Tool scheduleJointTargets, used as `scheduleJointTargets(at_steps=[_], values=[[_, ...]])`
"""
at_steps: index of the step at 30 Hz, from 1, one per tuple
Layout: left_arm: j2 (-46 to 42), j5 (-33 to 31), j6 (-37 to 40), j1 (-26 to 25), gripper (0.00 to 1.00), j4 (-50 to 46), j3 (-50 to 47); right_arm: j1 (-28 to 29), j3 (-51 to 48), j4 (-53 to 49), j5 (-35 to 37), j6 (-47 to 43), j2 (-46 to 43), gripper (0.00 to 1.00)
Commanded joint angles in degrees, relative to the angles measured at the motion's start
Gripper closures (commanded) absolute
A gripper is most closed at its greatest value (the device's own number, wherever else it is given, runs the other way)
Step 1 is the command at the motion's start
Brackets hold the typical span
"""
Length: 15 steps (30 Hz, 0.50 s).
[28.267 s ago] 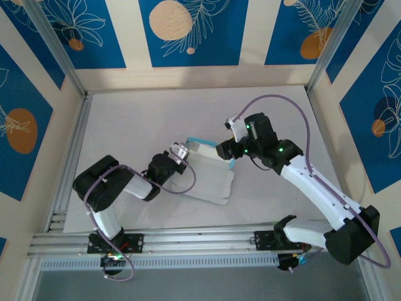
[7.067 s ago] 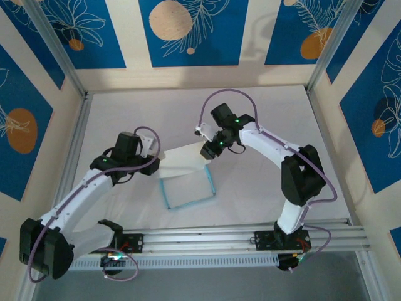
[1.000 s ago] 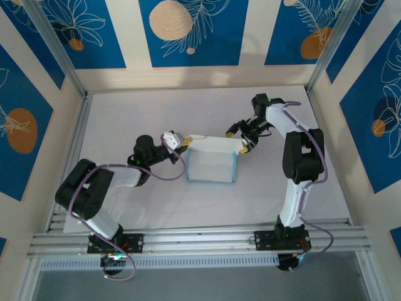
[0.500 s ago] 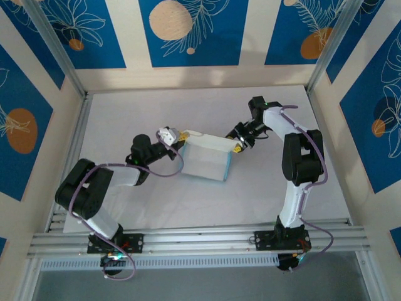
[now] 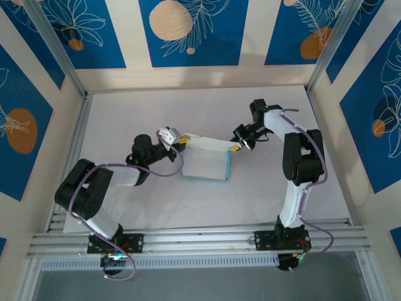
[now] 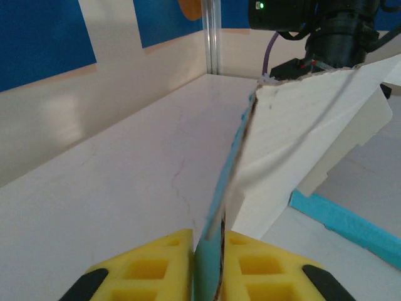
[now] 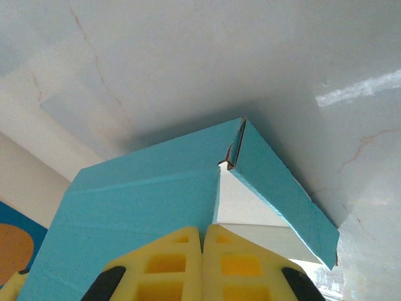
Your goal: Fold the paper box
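The white worktop (image 5: 125,113) carries the paper box (image 5: 205,164) near its middle, between my 2 arms. From above, the box shows a pale face with a light-blue edge down its right side. A white flap runs along its far edge from one tool to the other.

My left tool (image 5: 177,142) sits at the box's far-left corner. In the left wrist view its yellow pads (image 6: 150,251) pinch the thin card edge-on, and the white sheet (image 6: 301,125) rises tilted beyond them.

My right tool (image 5: 238,145) sits at the far-right corner. In the right wrist view its pads (image 7: 169,251) are pressed together just below a light-blue panel (image 7: 138,200), with a white inner face beside it. I cannot tell whether any card is caught between them.
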Motion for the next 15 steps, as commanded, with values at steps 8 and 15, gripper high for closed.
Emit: scheduleJointTargets(at_steps=[8,15], values=[[-5.86,0.93,0.71,-0.55,0.53,-13.34,1.72,0.0,-1.06,0.8,-6.25,-0.82,-1.46,0.96],[-14.25,1.19,3.38,1.04,0.39,-25.92,4.57,-1.9,-1.06,-1.15,-5.05,-2.43,-1.85,0.97]])
